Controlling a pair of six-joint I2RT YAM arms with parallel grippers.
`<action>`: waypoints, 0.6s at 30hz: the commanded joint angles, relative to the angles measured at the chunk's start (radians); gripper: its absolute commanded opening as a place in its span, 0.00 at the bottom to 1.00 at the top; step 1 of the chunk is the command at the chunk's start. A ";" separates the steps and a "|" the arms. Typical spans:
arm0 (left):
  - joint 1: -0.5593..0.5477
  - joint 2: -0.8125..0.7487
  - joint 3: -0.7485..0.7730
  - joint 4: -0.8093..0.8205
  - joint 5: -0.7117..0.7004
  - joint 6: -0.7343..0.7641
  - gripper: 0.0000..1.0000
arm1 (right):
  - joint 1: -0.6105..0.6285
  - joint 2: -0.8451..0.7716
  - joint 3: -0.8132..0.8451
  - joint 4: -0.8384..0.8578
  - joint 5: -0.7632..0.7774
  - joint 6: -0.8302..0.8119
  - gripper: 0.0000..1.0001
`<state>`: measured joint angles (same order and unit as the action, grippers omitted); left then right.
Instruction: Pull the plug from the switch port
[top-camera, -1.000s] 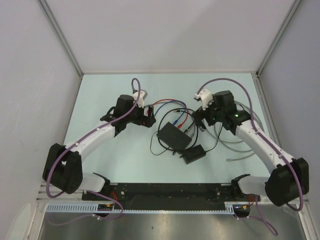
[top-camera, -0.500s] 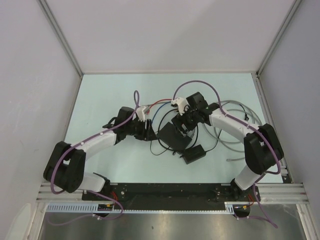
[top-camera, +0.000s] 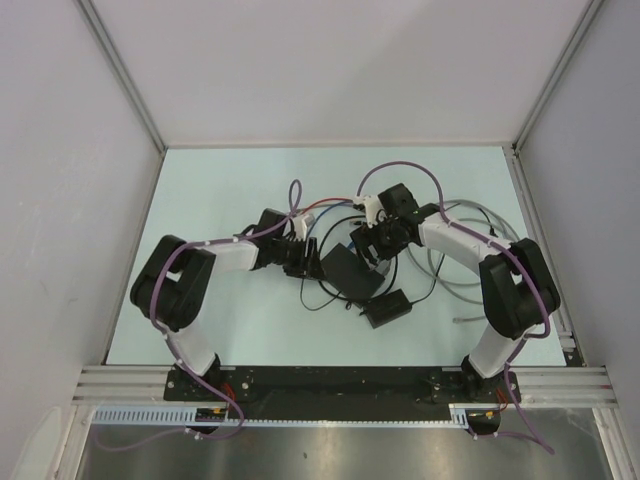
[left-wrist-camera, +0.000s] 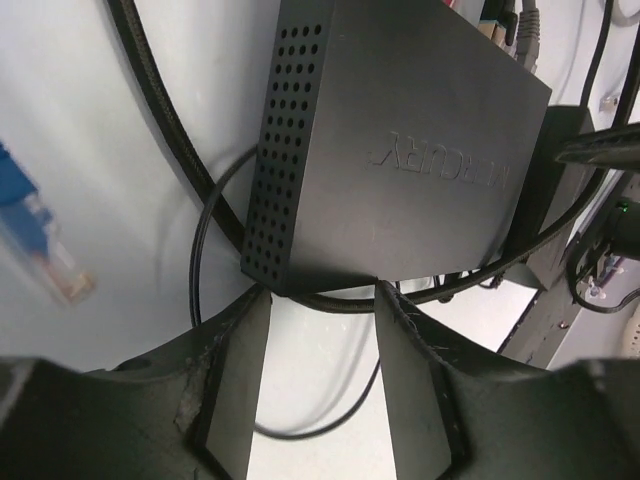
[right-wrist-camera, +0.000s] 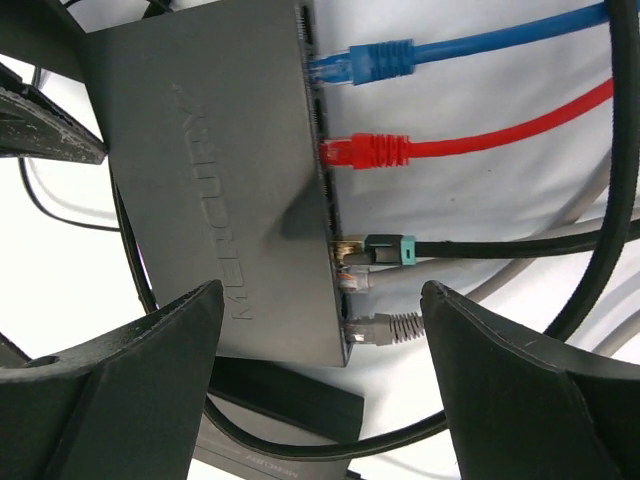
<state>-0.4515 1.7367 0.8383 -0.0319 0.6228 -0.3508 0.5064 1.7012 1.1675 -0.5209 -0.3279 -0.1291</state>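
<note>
- Lying flat on the pale tabletop (top-camera: 220, 190), the black switch (top-camera: 350, 272) is seen from the top camera between the two hands. A smaller black adapter brick (top-camera: 388, 308) lies just beside its near corner.
- The left hand (top-camera: 297, 257) is set at the switch's left edge. The right hand (top-camera: 372, 243) is set over its far edge, where the cables gather.
- From the left wrist, the fingers (left-wrist-camera: 235, 380) of the left hand (left-wrist-camera: 320, 295) are seen parted, their tips at the near edge of the switch (left-wrist-camera: 400, 150). Only tabletop and a thin black cable (left-wrist-camera: 196, 260) show in the gap, so nothing is clamped.
- A loose blue plug (left-wrist-camera: 45, 245) lies apart from the switch's perforated side.
- From the right wrist, the right hand (right-wrist-camera: 320, 300) is seen spread wide and holding nothing, with one corner of the switch (right-wrist-camera: 210, 170) between its fingers.
- Along the switch port row (right-wrist-camera: 318, 110), five plugs are seated: a blue plug (right-wrist-camera: 365, 62), a red plug (right-wrist-camera: 365, 152), a green-booted plug (right-wrist-camera: 388, 250), a pale plug (right-wrist-camera: 355, 282) and a grey plug (right-wrist-camera: 380, 328).
</note>
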 joint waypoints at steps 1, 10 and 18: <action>-0.004 0.052 0.082 0.009 0.015 -0.005 0.52 | -0.006 0.000 0.020 -0.002 0.021 0.010 0.84; 0.031 0.207 0.307 -0.045 -0.021 0.056 0.50 | -0.016 -0.006 0.020 -0.013 0.012 0.000 0.82; 0.117 0.305 0.548 -0.148 -0.043 0.121 0.50 | -0.003 -0.046 0.020 -0.024 0.003 -0.010 0.82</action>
<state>-0.3866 2.0441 1.2892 -0.1486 0.6216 -0.2886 0.4953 1.7039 1.1675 -0.5304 -0.3157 -0.1272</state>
